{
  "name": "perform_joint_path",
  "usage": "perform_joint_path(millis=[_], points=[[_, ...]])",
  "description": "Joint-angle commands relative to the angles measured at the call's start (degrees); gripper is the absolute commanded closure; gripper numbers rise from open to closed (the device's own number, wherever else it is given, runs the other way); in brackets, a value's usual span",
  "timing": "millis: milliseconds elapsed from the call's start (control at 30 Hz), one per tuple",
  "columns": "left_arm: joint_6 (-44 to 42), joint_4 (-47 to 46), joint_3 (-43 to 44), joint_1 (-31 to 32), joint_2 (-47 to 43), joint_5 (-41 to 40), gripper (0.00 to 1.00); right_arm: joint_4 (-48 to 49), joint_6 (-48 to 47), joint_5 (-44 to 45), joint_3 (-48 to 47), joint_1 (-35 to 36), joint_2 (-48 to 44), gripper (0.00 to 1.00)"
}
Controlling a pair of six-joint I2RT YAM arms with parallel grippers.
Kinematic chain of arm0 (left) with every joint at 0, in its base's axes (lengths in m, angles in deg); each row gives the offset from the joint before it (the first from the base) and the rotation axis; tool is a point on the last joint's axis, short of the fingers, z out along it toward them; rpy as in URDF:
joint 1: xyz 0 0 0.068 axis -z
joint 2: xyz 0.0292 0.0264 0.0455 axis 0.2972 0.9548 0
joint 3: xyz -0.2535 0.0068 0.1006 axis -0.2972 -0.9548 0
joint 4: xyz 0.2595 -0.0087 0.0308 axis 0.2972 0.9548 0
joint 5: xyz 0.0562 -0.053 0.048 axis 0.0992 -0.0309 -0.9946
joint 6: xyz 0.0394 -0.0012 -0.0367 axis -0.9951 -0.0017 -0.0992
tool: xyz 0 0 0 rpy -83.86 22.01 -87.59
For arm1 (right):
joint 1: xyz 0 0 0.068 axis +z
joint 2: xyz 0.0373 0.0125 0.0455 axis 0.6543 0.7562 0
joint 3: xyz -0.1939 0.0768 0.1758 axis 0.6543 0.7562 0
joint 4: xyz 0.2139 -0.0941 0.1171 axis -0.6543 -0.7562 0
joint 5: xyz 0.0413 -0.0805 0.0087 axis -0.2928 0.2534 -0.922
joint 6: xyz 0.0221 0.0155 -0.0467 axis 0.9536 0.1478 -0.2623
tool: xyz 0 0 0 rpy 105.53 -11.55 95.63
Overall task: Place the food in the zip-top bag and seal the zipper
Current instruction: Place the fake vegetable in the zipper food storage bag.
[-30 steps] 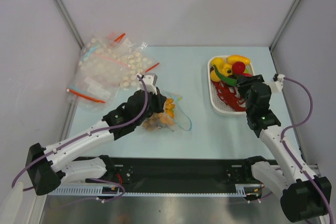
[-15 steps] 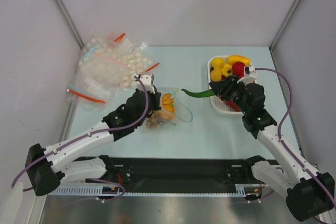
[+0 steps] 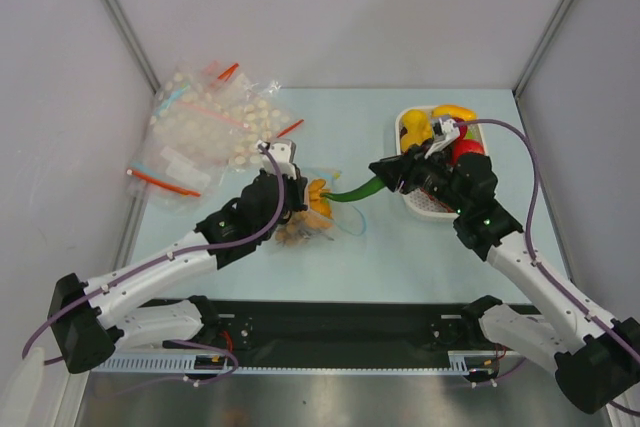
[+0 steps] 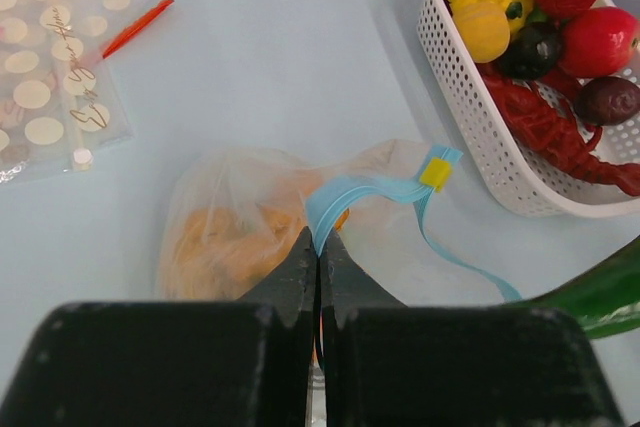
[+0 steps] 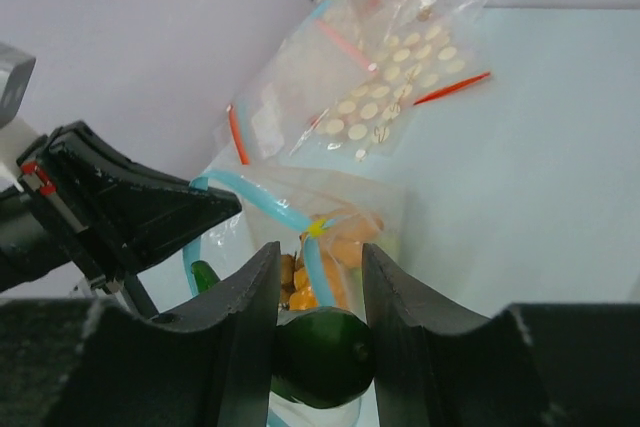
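The zip-top bag lies mid-table with orange food inside and its light blue zipper bearing a yellow slider. My left gripper is shut on the zipper strip at the bag's mouth and holds it up. My right gripper is shut on a long green chili pepper, whose tip reaches the bag's mouth; the pepper also shows in the right wrist view and the left wrist view. More food lies in the white tray: yellow, red and dark purple pieces.
A heap of other clear bags with red strips lies at the back left. The white tray stands at the back right, close behind my right arm. Grey walls close in the table on three sides.
My right gripper has lifted the green pepper from the tray and carried it left to the bag's mouth. My left gripper has kept its hold on the bag.
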Motion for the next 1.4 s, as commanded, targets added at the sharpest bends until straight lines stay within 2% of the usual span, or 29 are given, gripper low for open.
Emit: perform_joint_path(millis=[0,533,767,867,1000,1067,1200,1300,1367], points=[[-1.21,-0.01,2.75,-0.25,0.42,1.83,1.00,-0.91,-4.89,2.87,-2.99,4.41,1.39,0.99],[1.25,1.93,2.57,-0.25,-4.06,7.55,1.00,-2.94,-14.47,22.38,-5.89,20.68,6.58,1.00],[2.30,2.54,2.48,-0.25,-4.67,6.85,1.00,2.93,-16.49,22.91,-3.70,26.12,7.63,1.00],[3.62,2.72,2.40,-0.25,-5.11,6.58,1.00,9.33,-18.42,30.10,-0.54,32.09,9.12,1.00],[4.59,2.55,1.78,-0.25,-6.25,7.28,1.00,16.21,-21.14,44.92,1.31,39.47,12.02,1.00],[4.94,2.54,1.78,-0.25,-6.52,7.72,1.00,18.06,-22.64,49.96,0.61,41.86,13.26,1.00],[5.29,3.51,2.22,-0.25,-6.70,8.43,1.00,23.24,-24.31,65.50,1.66,45.30,14.67,1.00],[5.73,3.86,2.48,-0.25,-6.52,8.69,1.00,25.89,-24.31,69.58,2.63,45.13,14.40,1.00],[6.60,4.13,2.66,-0.25,-6.43,8.86,1.00,24.84,-23.97,68.62,2.63,44.95,13.88,1.00]])
